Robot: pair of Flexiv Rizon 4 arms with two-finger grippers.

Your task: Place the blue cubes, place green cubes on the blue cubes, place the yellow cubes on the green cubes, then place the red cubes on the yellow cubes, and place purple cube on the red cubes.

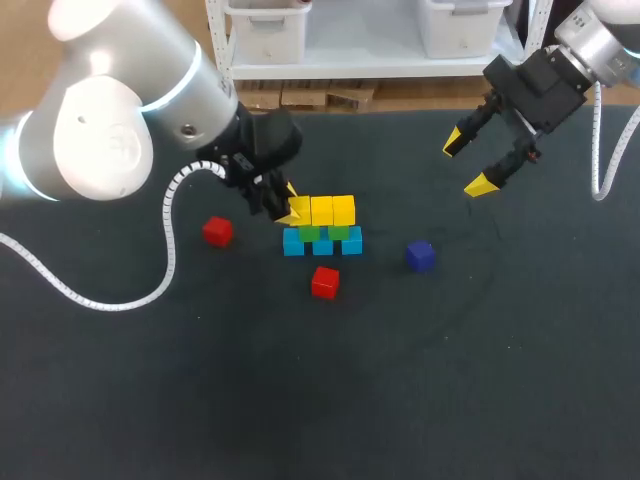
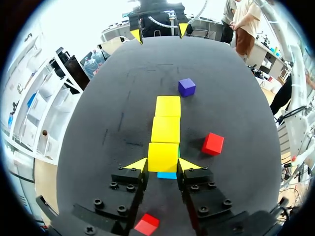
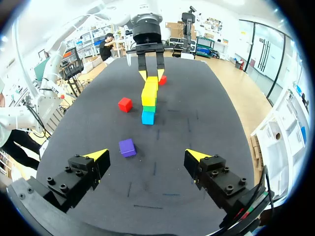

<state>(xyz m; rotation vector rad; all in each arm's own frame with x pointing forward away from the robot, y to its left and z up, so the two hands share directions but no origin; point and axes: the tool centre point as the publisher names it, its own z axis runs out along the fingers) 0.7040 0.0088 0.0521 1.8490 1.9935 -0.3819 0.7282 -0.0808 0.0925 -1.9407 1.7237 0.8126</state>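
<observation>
On the desk (image 1: pixel 300 400), one red cube (image 1: pixel 217 231) lies left of the stack (image 1: pixel 322 242). My left claw (image 2: pixel 163 163) is closed on the yellow cube (image 2: pixel 163 156) at the left end of the stack's top layer. A second red cube (image 1: pixel 324 282) sits just in front of the stack, and the purple cube (image 1: pixel 420 256) lies to its right. My right claw (image 1: pixel 468 164) hangs open, well right of the stack.

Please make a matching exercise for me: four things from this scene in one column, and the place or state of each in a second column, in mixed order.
1. purple cube
2. green cubes
3. left gripper
4. right gripper

A. open, away from all cubes
B. under the yellow cubes
C. shut on the end yellow cube
D. alone on the table

Pairs: 1-D, 2-B, 3-C, 4-A.
</observation>
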